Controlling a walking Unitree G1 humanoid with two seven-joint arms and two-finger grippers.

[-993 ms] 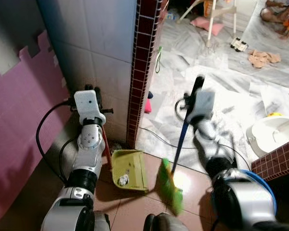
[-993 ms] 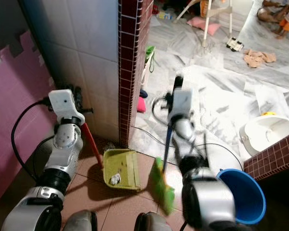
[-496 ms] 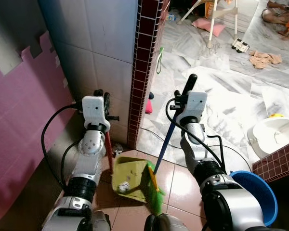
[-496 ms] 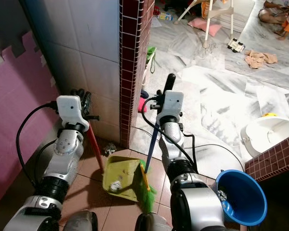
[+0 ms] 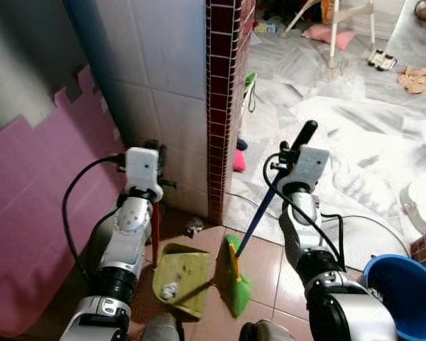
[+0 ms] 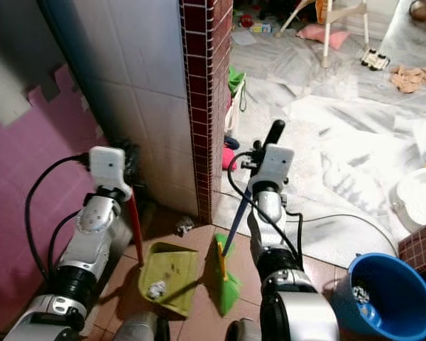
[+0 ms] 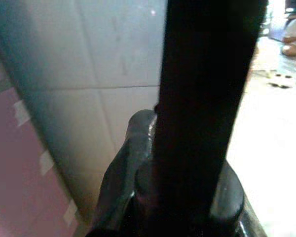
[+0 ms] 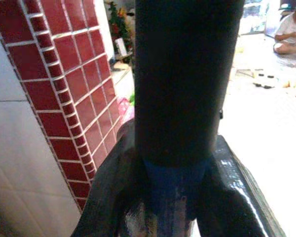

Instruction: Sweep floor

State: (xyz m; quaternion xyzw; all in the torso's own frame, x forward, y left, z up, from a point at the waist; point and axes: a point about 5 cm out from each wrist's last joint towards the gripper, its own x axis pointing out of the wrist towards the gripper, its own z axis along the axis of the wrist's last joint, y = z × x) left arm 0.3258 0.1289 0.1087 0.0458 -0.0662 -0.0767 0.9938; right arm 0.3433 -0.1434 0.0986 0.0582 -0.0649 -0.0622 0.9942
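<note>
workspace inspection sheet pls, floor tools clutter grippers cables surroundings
surface: brown tile floor by the wall, pale marble floor beyond
job's things: green broom head on the tiles beside the yellow-green dustpan, which holds a crumpled scrap
clutter: grey debris at the foot of the red-tiled pillar; blue bucket with scraps inside
grippers: left gripper shut on the dustpan's red handle; right gripper shut on the broom's blue handle
cables: black cable looping off the left arm; thin cord on the marble
surroundings: pink foam mat, pink cushion, cloth
</note>
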